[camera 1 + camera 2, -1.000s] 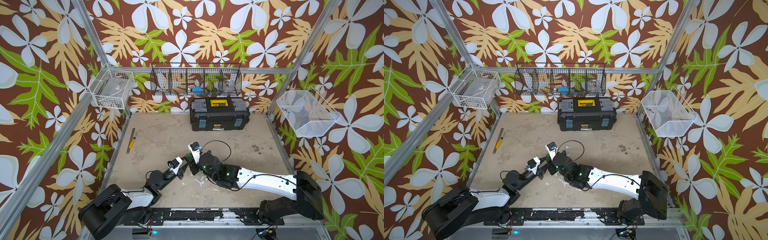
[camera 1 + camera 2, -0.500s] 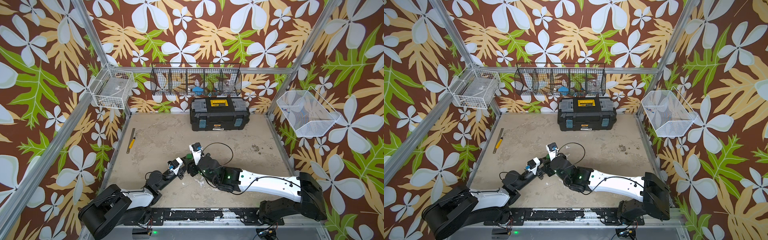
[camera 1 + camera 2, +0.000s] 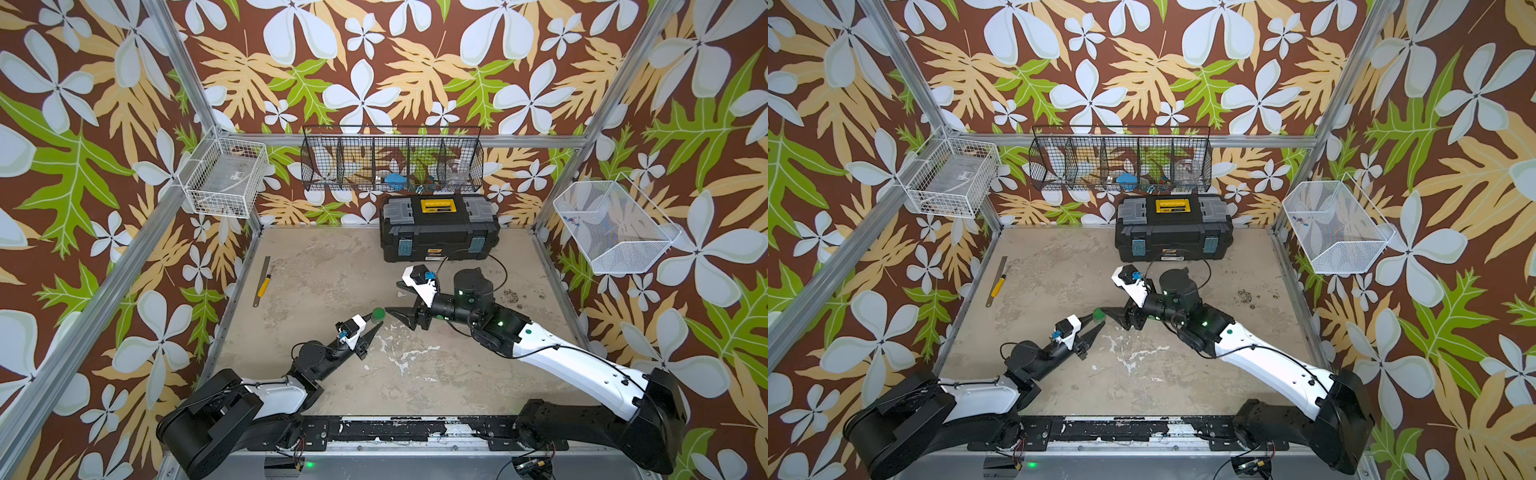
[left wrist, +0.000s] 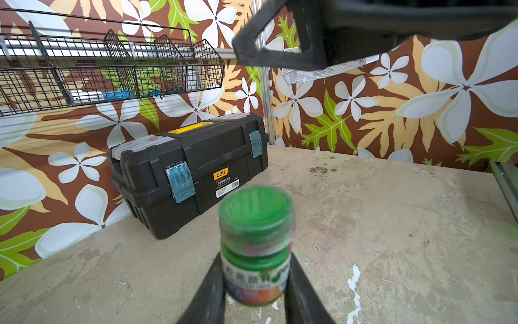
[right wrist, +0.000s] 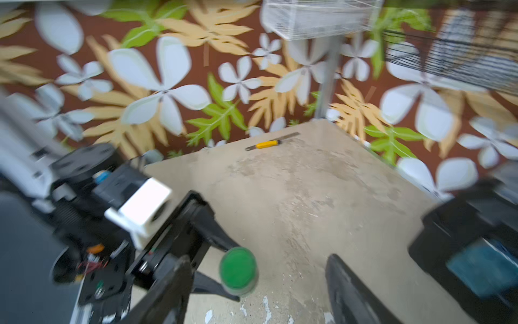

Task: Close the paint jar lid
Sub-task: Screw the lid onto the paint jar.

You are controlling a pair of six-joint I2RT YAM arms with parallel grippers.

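Right tool opened, backed off paint jar

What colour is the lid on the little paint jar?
Bright green. The lid shows best in the left wrist view, atop the paint jar.

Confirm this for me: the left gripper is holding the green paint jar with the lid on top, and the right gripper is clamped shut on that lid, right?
Not quite. The right gripper is not clamped on the lid: the right wrist view shows its jaws open, apart from it on either side. The left gripper does hold the paint jar, lid on top.
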